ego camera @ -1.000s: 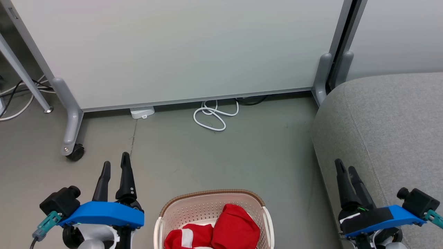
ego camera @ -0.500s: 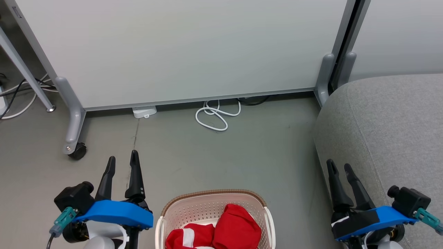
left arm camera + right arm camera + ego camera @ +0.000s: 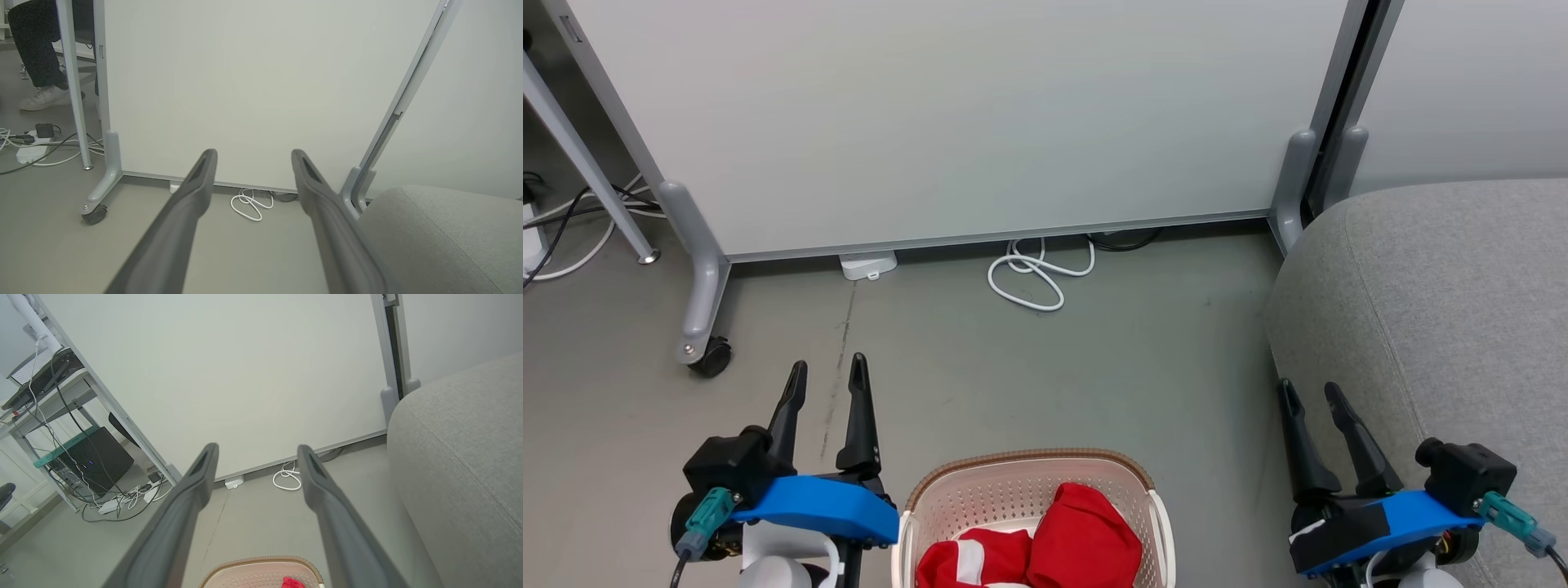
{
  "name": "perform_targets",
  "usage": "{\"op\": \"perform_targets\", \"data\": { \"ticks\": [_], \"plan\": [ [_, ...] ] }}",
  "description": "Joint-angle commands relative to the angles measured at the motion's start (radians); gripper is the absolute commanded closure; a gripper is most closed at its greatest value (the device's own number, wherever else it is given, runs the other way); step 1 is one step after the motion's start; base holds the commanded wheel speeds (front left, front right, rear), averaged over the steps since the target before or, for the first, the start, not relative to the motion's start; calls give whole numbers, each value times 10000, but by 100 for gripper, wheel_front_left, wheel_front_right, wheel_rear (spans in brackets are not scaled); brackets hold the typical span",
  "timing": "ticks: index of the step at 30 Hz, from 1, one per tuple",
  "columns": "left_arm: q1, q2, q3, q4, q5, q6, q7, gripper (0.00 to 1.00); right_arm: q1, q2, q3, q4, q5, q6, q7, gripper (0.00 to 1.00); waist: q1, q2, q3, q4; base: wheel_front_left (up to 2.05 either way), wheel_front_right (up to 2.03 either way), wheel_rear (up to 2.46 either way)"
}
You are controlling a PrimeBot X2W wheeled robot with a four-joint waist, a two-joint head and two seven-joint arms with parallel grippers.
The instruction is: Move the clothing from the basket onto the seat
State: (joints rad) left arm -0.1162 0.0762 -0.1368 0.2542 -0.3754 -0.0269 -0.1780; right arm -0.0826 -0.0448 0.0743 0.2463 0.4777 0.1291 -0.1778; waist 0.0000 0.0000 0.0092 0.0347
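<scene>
The red clothing (image 3: 1033,547) with white stripes lies bunched in the cream basket (image 3: 947,490), which stands on the floor at the bottom middle of the head view. The grey seat (image 3: 1445,327) fills the right side. My left gripper (image 3: 827,371) hovers open just left of the basket, holding nothing. Over the seat's left edge my right gripper (image 3: 1311,390) is open and empty too. In the right wrist view the basket's brown rim (image 3: 261,561) and a scrap of the clothing (image 3: 292,583) lie below that gripper (image 3: 255,451). The left wrist view has the open left gripper (image 3: 253,155) and the seat (image 3: 441,237).
A white partition on grey castor legs (image 3: 698,302) stands behind the floor, with a coiled white cable (image 3: 1033,278) at its foot. A desk with cables and a black box (image 3: 88,461) is off to the left. A person's shoe (image 3: 43,98) is beyond the partition.
Both grippers have drawn inward toward the basket, still open. The head view has shifted slightly, so the partition and seat sit a little to the right.
</scene>
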Motion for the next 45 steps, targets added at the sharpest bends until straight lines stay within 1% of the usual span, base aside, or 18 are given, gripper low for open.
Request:
{"op": "perform_targets", "data": {
  "ticks": [1,16,37,43,45],
  "plan": [
    [-218,75,-49,-39,293,29,-97,0,-100,-65,50,-45,-260,18,-89,0,0,0,-5,6,0,0,0],
    [-257,83,-275,-49,1482,90,-398,0,-112,-69,252,-27,-1459,22,-393,0,0,0,-16,40,0,0,0],
    [-328,36,-542,66,3080,19,-803,0,-76,-78,550,-34,-2902,26,-809,0,0,0,5,87,0,0,0],
    [-312,16,-569,86,3444,4,-891,0,-97,-80,616,14,-3250,26,-898,0,0,0,10,96,0,0,0],
    [-297,5,-538,102,3388,-22,-888,0,-96,-80,607,27,-3199,26,-893,0,0,0,10,91,0,0,0]
  ]
}}
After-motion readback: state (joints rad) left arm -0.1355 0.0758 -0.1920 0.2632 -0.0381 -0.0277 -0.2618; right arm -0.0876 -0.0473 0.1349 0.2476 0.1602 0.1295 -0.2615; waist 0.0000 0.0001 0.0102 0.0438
